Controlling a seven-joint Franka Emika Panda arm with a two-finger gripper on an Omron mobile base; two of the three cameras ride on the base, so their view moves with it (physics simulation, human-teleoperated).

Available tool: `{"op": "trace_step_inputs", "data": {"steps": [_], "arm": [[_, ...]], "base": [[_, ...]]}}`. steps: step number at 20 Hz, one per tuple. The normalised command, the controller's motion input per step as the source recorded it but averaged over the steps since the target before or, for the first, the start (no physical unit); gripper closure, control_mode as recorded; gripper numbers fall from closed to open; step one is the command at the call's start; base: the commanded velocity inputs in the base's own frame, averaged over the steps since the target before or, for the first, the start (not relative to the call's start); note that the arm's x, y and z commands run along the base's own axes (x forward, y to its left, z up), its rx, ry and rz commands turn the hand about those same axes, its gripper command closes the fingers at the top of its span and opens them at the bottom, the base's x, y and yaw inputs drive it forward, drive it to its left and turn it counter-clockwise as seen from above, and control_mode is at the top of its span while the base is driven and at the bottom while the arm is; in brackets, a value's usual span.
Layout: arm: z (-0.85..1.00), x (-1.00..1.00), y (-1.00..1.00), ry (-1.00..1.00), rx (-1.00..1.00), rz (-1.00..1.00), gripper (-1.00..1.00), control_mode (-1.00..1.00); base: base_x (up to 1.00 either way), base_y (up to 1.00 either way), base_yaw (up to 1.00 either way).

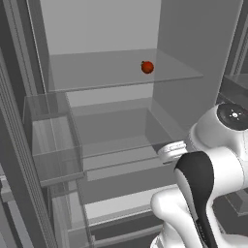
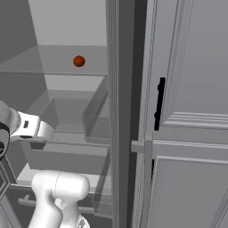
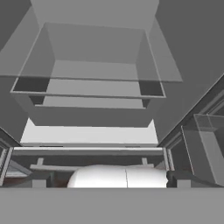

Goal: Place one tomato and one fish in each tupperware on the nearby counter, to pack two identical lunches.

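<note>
- Left base view: I'm looking into an open fridge (image 1: 111, 29), all grey inside. One tomato (image 1: 147, 67) sits on the upper glass shelf (image 1: 97, 72), toward its right side and well back from the front edge, nothing else near it.
- Below that shelf there's a clear drawer (image 1: 116, 131); on the left, the door bins (image 1: 51, 140) stand see-through, stacked one over another.
- My arm (image 1: 203, 193) comes up from the lower right, white w/ a dark joint, its wrist end pointing left at about drawer height, well below the tomato. Can't make out the fingertips from here.
- Right base view: same tomato (image 2: 79, 61), now upper left, on the same glass shelf (image 2: 53, 60), apart from the walls. A tall grey cabinet door (image 2: 191, 89) w/ a black handle (image 2: 160, 102) takes up the right half. Arm (image 2: 58, 191) rises lower left, wrist segment at the left edge, under shelf level.
- Hand view: cam looks straight into the fridge interior. Clear drawer (image 3: 92, 83) centre frame, a white ledge (image 3: 87, 133) beneath it, a door bin (image 3: 205, 144) at right.
- Gripper (image 3: 108, 178): both dark fingertips sit at the bottom corners, spread wide, nothing between them. Not touching the tomato or any shelf.
</note>
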Motion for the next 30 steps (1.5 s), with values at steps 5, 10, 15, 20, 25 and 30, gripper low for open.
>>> {"op": "trace_step_inputs", "data": {"steps": [5,10,15,20,25,30], "arm": [[0.15,0.13,0.00,-0.03,0.00,-0.08,-1.00,-1.00],[0.52,0.24,0.00,-0.14,0.00,-0.01,-1.00,-1.00],[0.44,0.57,0.00,-0.09,0.03,0.00,-1.00,-1.00],[0.33,0.69,0.00,-0.05,0.03,-0.03,-1.00,-1.00],[0.42,0.54,0.00,0.00,0.01,-0.07,-1.00,-1.00],[0.41,0.44,-0.01,0.00,0.02,-0.06,-1.00,-1.00]], "base": [[0.00,0.00,0.00],[0.00,0.00,0.00],[0.00,0.00,0.00],[0.00,0.00,0.00],[0.00,0.00,0.00],[0.00,0.00,0.00]]}}
